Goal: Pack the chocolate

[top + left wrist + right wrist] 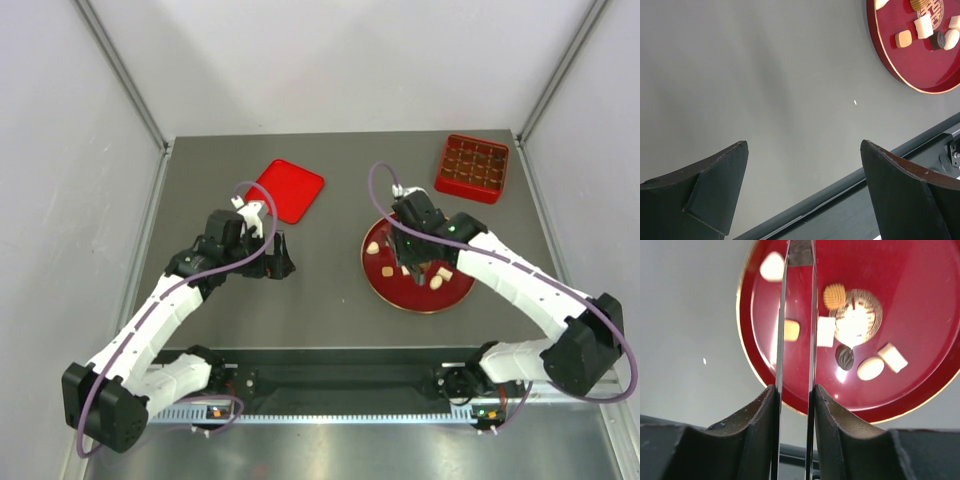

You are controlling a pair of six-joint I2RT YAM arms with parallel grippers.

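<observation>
Grips the thin metal tongs (812, 365) in the right gripper (793, 390), fingers pressed against both blades from outside, squeezing them nearly parallel. Reaches with the blades across the red plate (920, 390) to its far rim, with something dark between the tips; cannot tell if a pinched piece or only shadow. Finds the chocolate (826, 331) otherwise loose on the plate: cream, tan and dark bits, mostly right of the blades around the gold emblem (857, 320), one tan piece showing between the blades, one cream piece at far left. Leaves the left gripper (804, 145) idle, fingers spread wide and empty, hanging above bare table (740, 75) well left of the plate. Shows the compartment tray (472, 168) at the far right of the table, well apart from the plate, and a flat red lid (290, 188) further left. Risks from here: squeezing too hard and shooting a small rounded piece out sideways; squeezing too little and dropping it on the way to the tray; dragging the blades through neighbouring pieces and nudging them over the rim; letting the tongs twist, given only thin metal against the fingers; missing a small cell and leaving a piece perched on a divider.
</observation>
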